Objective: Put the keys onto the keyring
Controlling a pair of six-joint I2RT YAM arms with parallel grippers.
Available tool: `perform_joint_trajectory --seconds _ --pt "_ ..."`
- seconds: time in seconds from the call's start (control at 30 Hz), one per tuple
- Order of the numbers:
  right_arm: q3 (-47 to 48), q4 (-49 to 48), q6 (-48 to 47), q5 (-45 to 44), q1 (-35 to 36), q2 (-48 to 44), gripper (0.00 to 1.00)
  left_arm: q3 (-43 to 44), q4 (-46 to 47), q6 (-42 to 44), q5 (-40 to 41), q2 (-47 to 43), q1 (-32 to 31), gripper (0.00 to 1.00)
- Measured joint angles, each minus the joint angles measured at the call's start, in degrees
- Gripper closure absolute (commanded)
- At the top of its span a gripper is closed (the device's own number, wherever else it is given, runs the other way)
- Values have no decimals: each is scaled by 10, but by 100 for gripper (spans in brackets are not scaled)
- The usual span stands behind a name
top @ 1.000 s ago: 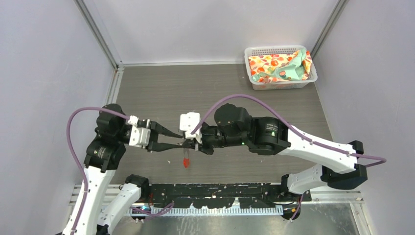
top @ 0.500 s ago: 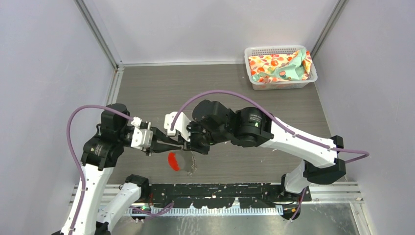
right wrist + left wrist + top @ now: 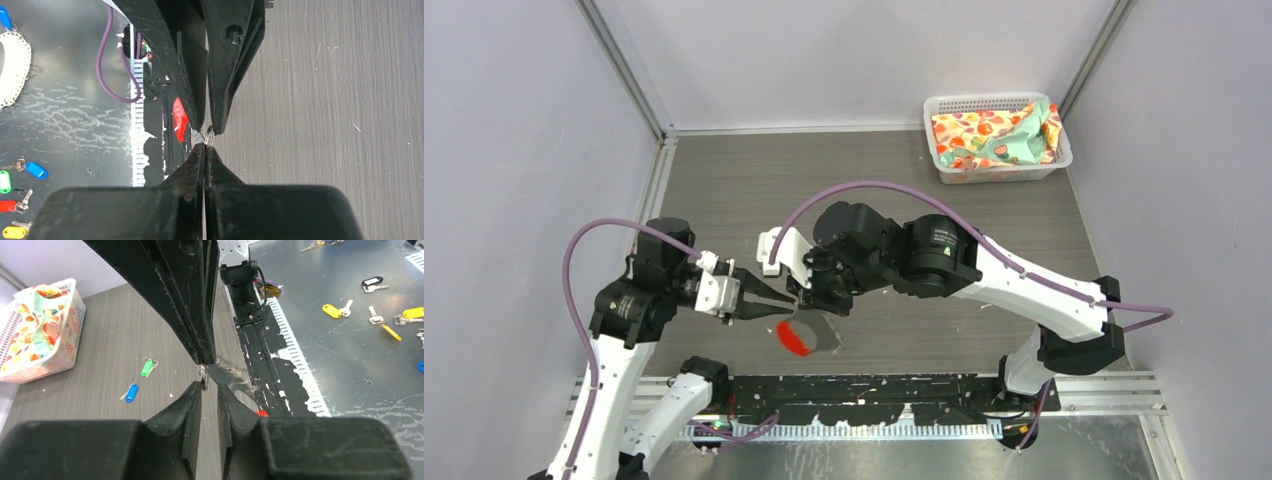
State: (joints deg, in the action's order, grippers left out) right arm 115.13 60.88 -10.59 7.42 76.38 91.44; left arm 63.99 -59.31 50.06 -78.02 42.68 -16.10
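The keyring is a thin silvery wire ring, and my right gripper is shut on it high above the table. Its flat red tag hangs below the fingers and also shows as the red tag. My left gripper faces the right one tip to tip, its jaws a narrow gap apart. The ring sits edge-on at the tip of its left finger, not clamped. The keys lie on the table further right: a green-headed key and a blue-headed key. The right arm hides them in the top view.
A white basket of colourful cloth stands at the far right corner. A black rail runs along the near edge. Beyond it, on a metal surface, lie several other tagged keys. Grey walls close the sides.
The right arm has turned with the keyring and the red tag has swung lower. The left gripper's jaws have narrowed and it has shifted slightly toward the near edge.
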Motion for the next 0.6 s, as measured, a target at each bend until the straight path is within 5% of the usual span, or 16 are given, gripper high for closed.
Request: perform_joint_trajectory --seconds 0.6 --pt "7 7 0 22 0 12 99 2 -12 22 15 0 -2 99"
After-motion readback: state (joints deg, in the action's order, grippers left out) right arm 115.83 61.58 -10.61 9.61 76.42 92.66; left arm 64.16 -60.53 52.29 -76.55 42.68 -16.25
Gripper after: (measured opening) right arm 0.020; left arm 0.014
